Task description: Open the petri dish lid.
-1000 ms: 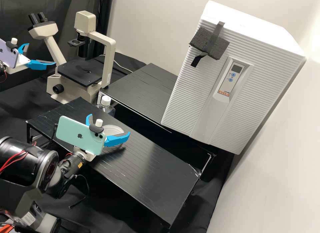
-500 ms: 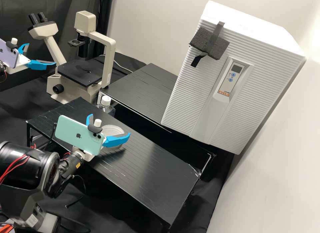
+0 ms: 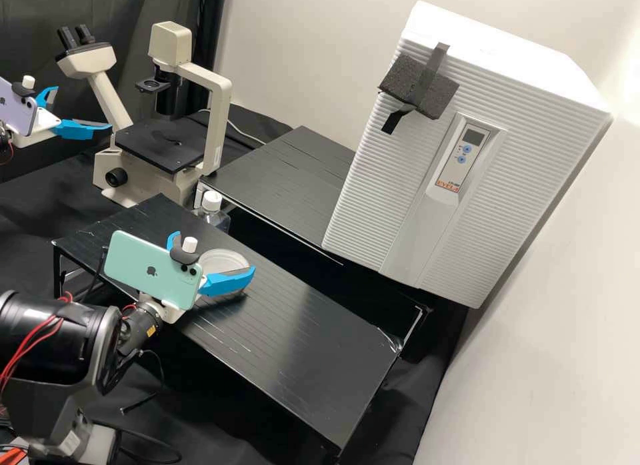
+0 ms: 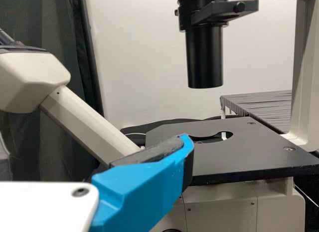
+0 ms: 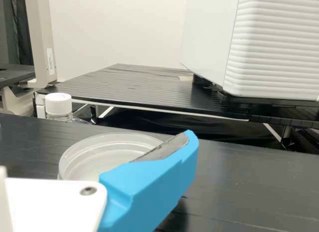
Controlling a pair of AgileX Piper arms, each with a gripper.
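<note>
Blue fingers (image 3: 229,283) wide apart, the right claw (image 3: 213,252) is at the dish (image 3: 225,257), one finger crossing in front of its rim in the high view. The dish sits flat on the black bench (image 3: 293,358), with a bottle (image 3: 212,217) standing behind it. Whether the dish lies fully between the fingers cannot be told, nor can the lid be picked out from the base.

The step in hand looks to be the approach to the lid, with no grip on it made out. If the lid is on, the next move would call for centring the claw on the dish, setting the fingers at the height of the lid's edge, and closing gently before a straight lift. Fingers set too low could pinch the base along with the lid; a lopsided close could skid the dish over the smooth top.

The right arm reaches low over the bench's edge. Its claw lies nearly level, since the wrist view looks across the bench rather than down on it, so the fingers would meet the dish from the side. The left claw (image 3: 83,108) is open too, well apart from the dish, and points towards the microscope (image 3: 163,142). It seems to have no part in this step.
</note>
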